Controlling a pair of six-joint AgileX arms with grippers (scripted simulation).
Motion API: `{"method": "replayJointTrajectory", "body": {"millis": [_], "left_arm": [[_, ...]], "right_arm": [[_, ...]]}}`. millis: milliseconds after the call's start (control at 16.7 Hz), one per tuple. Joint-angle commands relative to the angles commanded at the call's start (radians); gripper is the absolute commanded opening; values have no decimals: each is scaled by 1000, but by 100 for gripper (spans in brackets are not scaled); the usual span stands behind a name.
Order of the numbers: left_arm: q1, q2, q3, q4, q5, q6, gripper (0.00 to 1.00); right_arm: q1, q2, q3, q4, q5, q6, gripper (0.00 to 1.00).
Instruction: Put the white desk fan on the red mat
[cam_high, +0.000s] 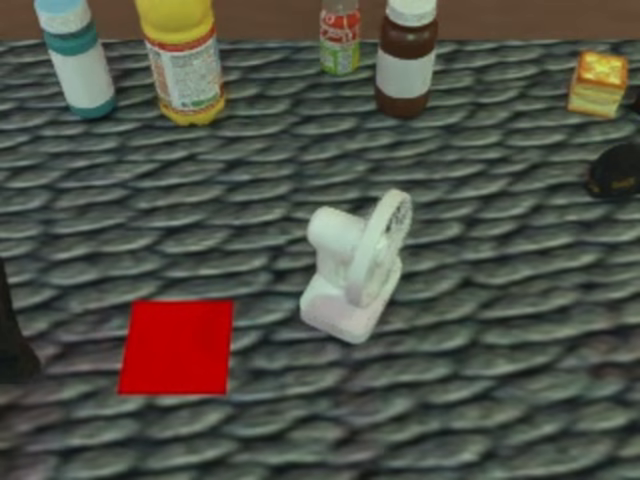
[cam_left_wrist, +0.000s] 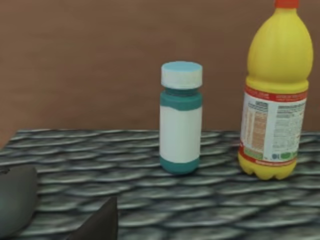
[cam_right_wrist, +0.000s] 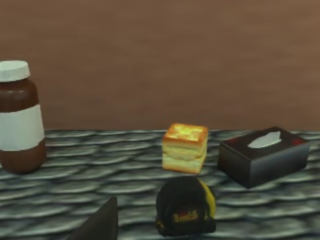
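Observation:
The white desk fan (cam_high: 355, 270) stands near the table's middle, its round grille ring turned toward the right and its blocky base toward the front. The red mat (cam_high: 177, 346) lies flat at the front left, a short way left of the fan, with nothing on it. My left gripper (cam_high: 10, 335) shows only as a dark shape at the table's left edge, beside the mat; one dark finger (cam_left_wrist: 102, 222) shows in the left wrist view, nothing held. My right gripper is outside the top view; one finger (cam_right_wrist: 102, 222) shows in the right wrist view, nothing held.
Along the back stand a teal-capped white bottle (cam_high: 78, 55), a yellow bottle (cam_high: 182, 60), a small green-labelled bottle (cam_high: 340, 38) and a brown jar (cam_high: 405, 58). A bread block (cam_high: 598, 83), a black tape measure (cam_high: 615, 170) and a black tissue box (cam_right_wrist: 263, 155) sit at the right.

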Motion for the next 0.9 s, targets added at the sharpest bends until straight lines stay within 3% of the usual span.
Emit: {"method": "replayJointTrajectory", "body": {"millis": [420,900], "left_arm": [[-57,145,120,-120,8,-1,100],[-261,752,701,-580,18,-44,100]], "right_arm": [[0,0,0,0,0,0,100],[0,0,0,0,0,0,100]]}}
